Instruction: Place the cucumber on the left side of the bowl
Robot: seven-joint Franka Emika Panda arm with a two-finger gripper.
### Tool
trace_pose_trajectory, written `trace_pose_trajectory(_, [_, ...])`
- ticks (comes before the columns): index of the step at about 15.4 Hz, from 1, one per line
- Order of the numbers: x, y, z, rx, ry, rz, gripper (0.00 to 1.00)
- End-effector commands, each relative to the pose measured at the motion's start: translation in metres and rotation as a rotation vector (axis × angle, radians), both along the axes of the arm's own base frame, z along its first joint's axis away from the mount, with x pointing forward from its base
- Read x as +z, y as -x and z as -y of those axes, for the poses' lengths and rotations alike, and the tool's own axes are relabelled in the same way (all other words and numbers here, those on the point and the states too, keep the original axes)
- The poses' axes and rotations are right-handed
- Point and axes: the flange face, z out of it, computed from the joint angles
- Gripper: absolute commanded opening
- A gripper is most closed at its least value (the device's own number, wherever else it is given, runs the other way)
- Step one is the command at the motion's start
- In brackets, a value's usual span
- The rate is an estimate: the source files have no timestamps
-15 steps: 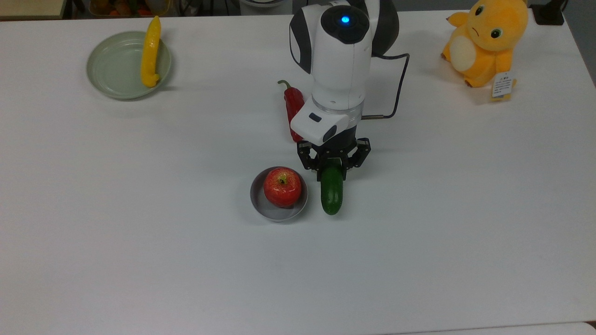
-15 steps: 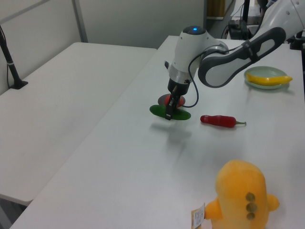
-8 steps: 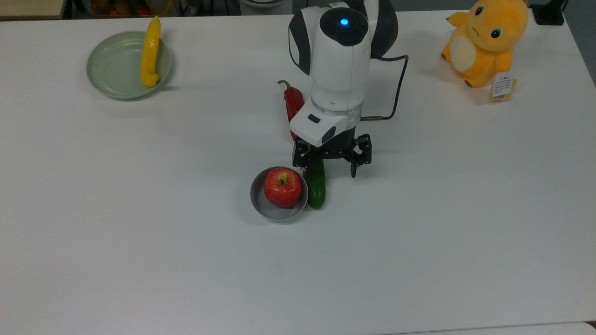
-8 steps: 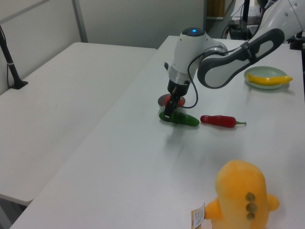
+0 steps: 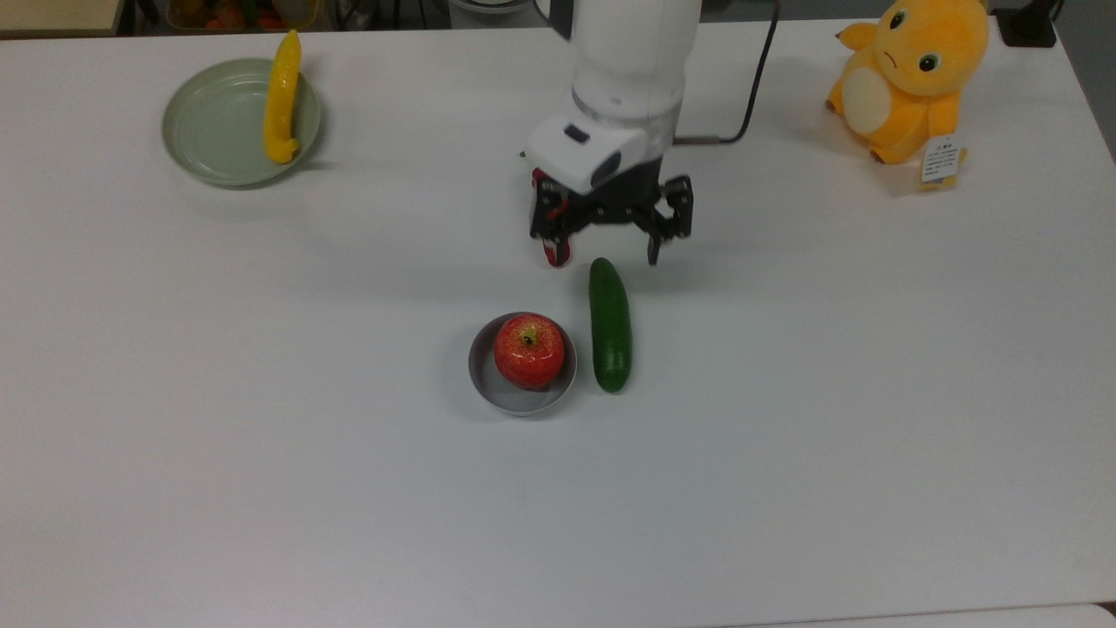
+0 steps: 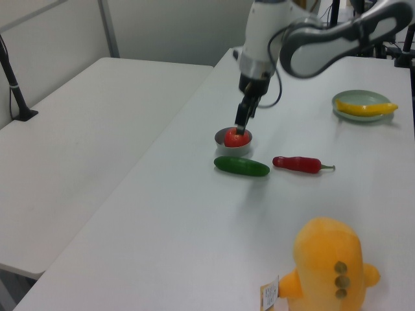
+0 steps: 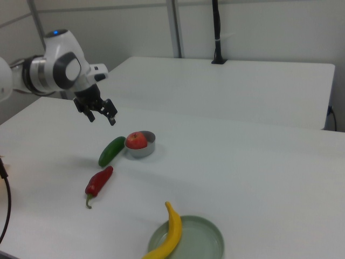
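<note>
In the upper left of the top view you have a pale green shallow dish (image 5: 228, 131) with a yellow curved vegetable (image 5: 282, 96) lying across its rim, well apart from the work. Moving right to the middle of the frame, the small round grey bowl (image 5: 488, 384) holds a red apple (image 5: 528, 350), and the dark green smooth cucumber (image 5: 609, 324) lies flat on the white surface (image 5: 261, 436) just beside the bowl, on the top view's right of it, not quite touching. Its long axis runs up and down the frame, alongside the bowl. Above it, the black two-finger gripper (image 5: 608, 250) hangs with its fingers (image 5: 654, 249) released and spread wide, grasping nothing; the cucumber's upper end sits just below the gap between them, so the cucumber lies straight down the frame from the fingers. A red chili pepper (image 5: 551, 249) peeks out behind the gripper. To my eye the placing is done, and you need only back the arm away. At the upper right sits a yellow plush toy (image 5: 907, 74).
</note>
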Motion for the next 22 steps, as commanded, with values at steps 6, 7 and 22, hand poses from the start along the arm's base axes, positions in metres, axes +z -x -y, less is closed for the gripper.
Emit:
trace_pose_trajectory(6, [0.087, 0.056, 0.080, -0.124, 0.029, -0.072, 1.00])
trace_pose_trajectory(7, [0.093, 0.063, 0.087, -0.134, 0.026, -0.068, 1.00])
trace_pose_trajectory(22, [0.089, 0.075, 0.087, -0.172, -0.126, -0.082, 1.00])
